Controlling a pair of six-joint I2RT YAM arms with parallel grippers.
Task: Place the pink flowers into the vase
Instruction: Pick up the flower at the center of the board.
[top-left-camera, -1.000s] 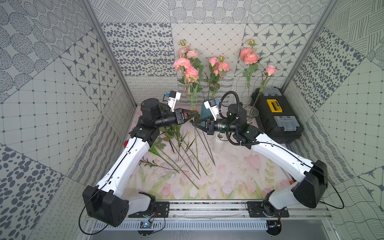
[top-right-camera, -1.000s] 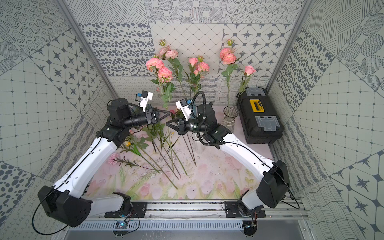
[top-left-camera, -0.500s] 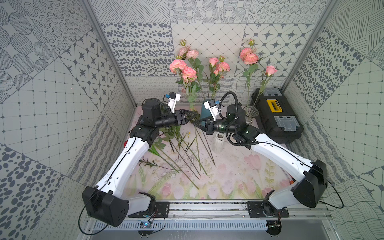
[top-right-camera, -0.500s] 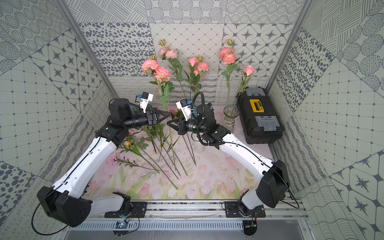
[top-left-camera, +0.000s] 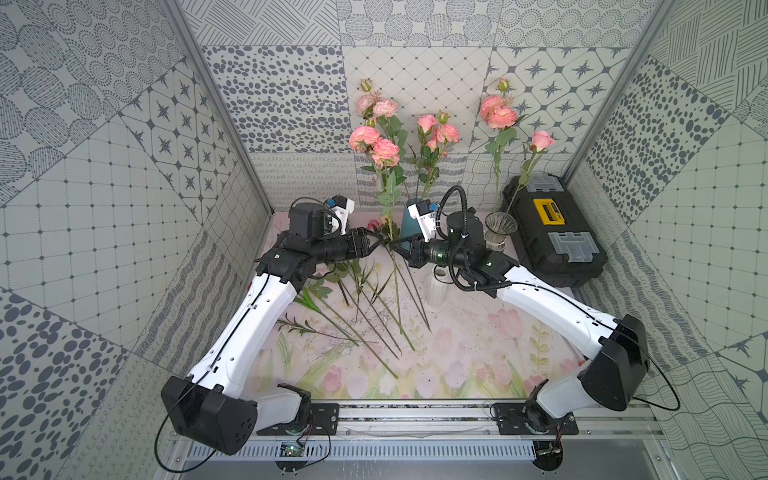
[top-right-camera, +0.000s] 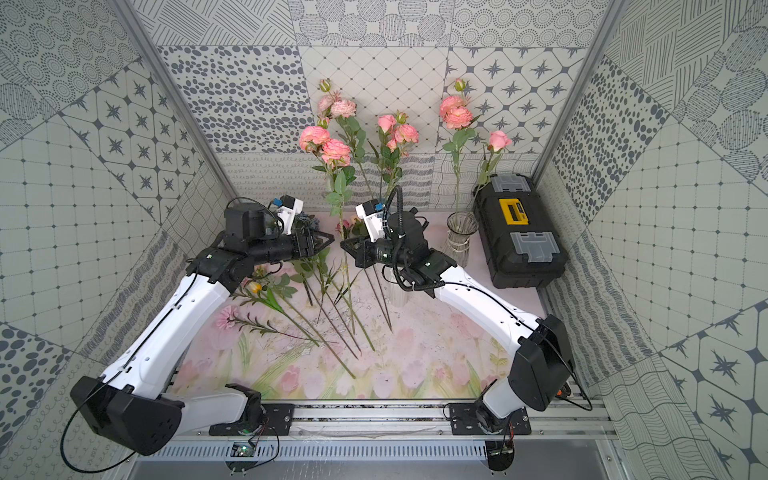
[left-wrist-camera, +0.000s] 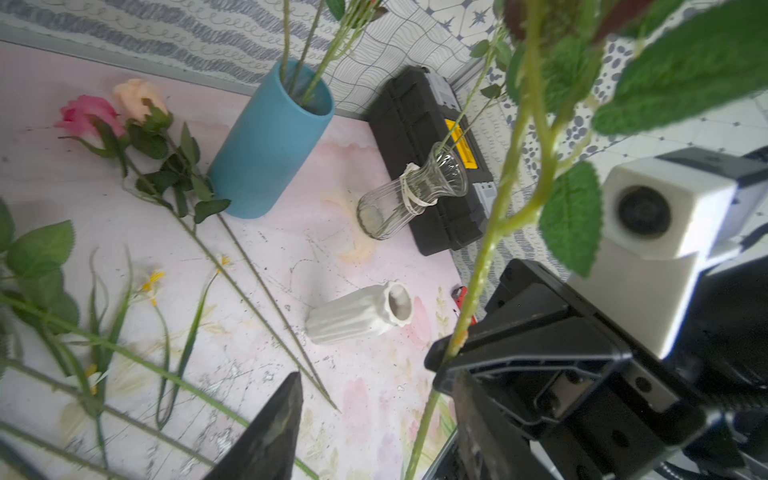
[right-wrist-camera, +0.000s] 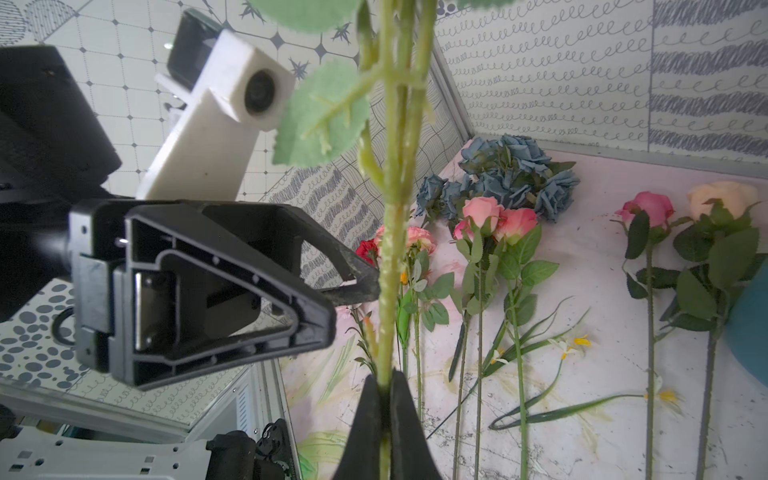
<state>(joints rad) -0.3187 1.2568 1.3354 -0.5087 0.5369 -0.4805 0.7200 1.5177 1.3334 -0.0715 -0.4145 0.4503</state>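
The right gripper, closed on its stem, holds one pink flower upright just beside the blue vase (the left gripper stands half open by the same stem, gripping nothing).

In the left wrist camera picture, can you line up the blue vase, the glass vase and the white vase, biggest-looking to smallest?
1. blue vase
2. glass vase and white vase: they look about alike, too close to rank.
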